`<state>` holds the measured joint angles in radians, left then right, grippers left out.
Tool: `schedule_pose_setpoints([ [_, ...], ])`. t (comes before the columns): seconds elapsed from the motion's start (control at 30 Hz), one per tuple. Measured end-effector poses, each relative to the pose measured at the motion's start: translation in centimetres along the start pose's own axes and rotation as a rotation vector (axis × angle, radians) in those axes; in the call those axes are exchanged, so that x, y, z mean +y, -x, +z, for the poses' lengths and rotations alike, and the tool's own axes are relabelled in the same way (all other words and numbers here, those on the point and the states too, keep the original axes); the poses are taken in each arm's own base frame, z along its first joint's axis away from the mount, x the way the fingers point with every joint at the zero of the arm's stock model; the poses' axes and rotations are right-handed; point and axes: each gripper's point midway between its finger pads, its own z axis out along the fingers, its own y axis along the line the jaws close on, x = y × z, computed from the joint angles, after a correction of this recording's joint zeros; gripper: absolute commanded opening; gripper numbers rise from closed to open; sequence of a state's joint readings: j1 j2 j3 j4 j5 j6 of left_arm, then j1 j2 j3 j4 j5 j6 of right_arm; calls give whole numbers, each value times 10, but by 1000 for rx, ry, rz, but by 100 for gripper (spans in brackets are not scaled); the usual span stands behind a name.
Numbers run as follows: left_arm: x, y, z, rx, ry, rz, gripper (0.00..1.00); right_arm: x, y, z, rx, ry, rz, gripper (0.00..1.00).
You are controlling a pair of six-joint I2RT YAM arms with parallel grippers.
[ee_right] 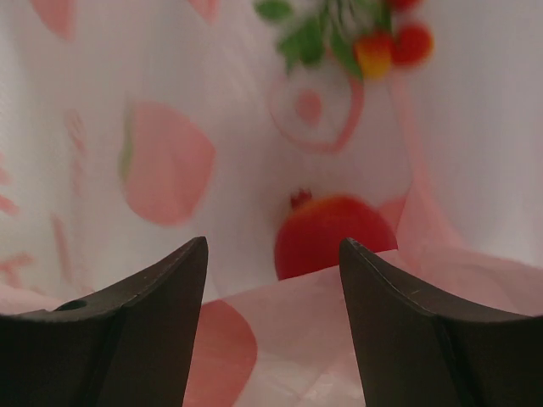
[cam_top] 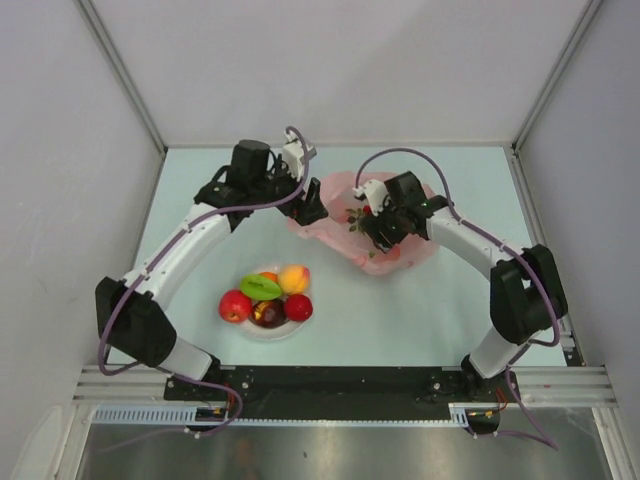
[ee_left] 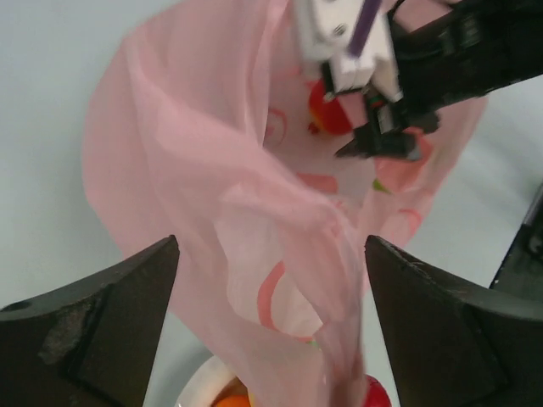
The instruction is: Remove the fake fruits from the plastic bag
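Note:
The pink plastic bag (cam_top: 400,250) lies right of the table's middle, its mouth facing up. My left gripper (cam_top: 312,210) is open at the bag's left edge, and a raised fold of the bag (ee_left: 280,254) stands between its wide-apart fingers. My right gripper (cam_top: 368,228) is open and reaches into the bag. Just beyond its fingertips (ee_right: 191,254) lies a red fruit (ee_right: 335,233), partly behind a flap of film. Red berries with green leaves (ee_right: 365,38) lie deeper in. Several fake fruits (cam_top: 268,298) sit on the white plate.
The round white plate (cam_top: 252,330) stands left of centre, in front of the bag; its rim (ee_left: 199,386) shows under the left gripper. White walls enclose the table on three sides. The right gripper's body (ee_left: 373,136) hangs over the bag's far side.

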<state>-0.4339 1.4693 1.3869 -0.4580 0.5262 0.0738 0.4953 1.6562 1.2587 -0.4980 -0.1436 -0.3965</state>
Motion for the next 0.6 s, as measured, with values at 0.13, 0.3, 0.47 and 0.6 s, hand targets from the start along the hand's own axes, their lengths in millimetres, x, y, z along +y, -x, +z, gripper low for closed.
schedule_pose_setpoints([
  [0.13, 9, -38, 11, 105, 53, -39, 15, -22, -55, -12, 110, -70, 43, 68],
  [0.3, 3, -60, 14, 152, 28, -62, 0, -47, -87, -46, 143, -164, 76, 67],
  [0.47, -20, -51, 19, 140, -60, -42, 0, -58, -113, -55, 211, -194, 83, 59],
  [0.6, -29, -21, 17, 93, -96, 7, 0, -53, -126, -60, 258, -165, 96, 62],
])
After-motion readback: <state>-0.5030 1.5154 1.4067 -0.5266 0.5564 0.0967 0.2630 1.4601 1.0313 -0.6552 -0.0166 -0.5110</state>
